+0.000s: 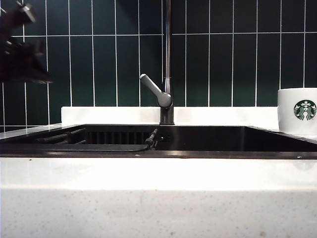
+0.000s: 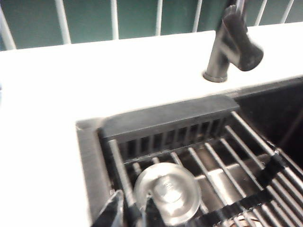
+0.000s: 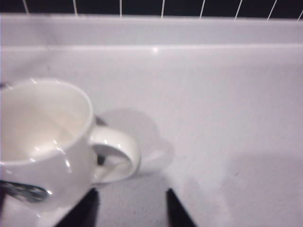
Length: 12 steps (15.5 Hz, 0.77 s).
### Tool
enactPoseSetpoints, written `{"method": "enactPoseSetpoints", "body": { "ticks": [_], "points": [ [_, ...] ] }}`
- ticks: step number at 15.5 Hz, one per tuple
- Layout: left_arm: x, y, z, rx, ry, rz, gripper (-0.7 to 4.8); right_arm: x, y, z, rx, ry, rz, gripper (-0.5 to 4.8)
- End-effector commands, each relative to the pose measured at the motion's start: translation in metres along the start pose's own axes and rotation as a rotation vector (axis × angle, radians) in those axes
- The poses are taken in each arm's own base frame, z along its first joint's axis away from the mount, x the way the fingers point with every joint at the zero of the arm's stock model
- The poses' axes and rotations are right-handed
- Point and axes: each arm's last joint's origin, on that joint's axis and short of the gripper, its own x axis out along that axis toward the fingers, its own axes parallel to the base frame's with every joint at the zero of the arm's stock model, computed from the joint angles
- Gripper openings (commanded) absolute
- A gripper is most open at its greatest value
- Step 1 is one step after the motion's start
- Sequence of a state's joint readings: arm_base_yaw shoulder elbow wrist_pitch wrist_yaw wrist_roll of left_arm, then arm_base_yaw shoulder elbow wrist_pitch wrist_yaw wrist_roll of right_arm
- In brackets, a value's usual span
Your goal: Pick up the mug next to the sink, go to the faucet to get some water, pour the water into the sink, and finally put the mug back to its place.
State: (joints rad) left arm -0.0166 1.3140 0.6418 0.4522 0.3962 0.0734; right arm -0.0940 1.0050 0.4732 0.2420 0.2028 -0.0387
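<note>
The mug (image 1: 297, 111) is standing upright on the white bench (image 1: 158, 198) at the right edge of the exterior frame, just beside the sink (image 1: 208, 139), its green logo facing the camera. The faucet (image 1: 167, 64) is rising at the centre of that frame behind the sink, its grey lever angling to the upper left. Dark green tiles (image 1: 233, 64) are filling the background.

A dark, blurred arm (image 1: 20, 49) is showing in the upper left corner of the exterior frame; the right arm is not appearing there.

In the left wrist view the left gripper (image 2: 132, 213) is hanging over the sink's corner, its two dark fingers (image 2: 112, 213) showing a narrow gap at the lower edge, with nothing between them. Beneath them a round metal drain cover (image 2: 166, 191) is lying on a wire rack (image 2: 227, 161), and the faucet's base (image 2: 232, 47) is sitting at the upper right on the bench.

In the right wrist view the right gripper (image 3: 130, 208) is hovering over the bench, its fingers (image 3: 176, 210) standing apart and empty at the lower edge. The mug (image 3: 45, 142) is sitting at the lower left, its handle (image 3: 118, 158) pointing toward the gap between the fingers.
</note>
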Motion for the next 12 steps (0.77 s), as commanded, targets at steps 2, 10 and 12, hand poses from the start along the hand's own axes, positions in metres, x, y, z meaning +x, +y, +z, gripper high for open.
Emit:
{"method": "enactPoseSetpoints", "body": {
  "ticks": [2, 10, 12],
  "points": [
    [0.02, 0.009, 0.017, 0.044, -0.111, -0.01, 0.58, 0.032, 0.005, -0.01, 0.007, -0.022, -0.014, 2.52],
    [0.046, 0.014, 0.026, 0.014, -0.232, -0.046, 0.58, 0.064, 0.008, -0.027, 0.021, -0.071, -0.024, 2.52],
    [0.053, 0.015, 0.02, 0.004, -0.212, -0.073, 0.58, 0.069, 0.008, -0.029, 0.024, -0.082, -0.025, 2.52]
  ]
}}
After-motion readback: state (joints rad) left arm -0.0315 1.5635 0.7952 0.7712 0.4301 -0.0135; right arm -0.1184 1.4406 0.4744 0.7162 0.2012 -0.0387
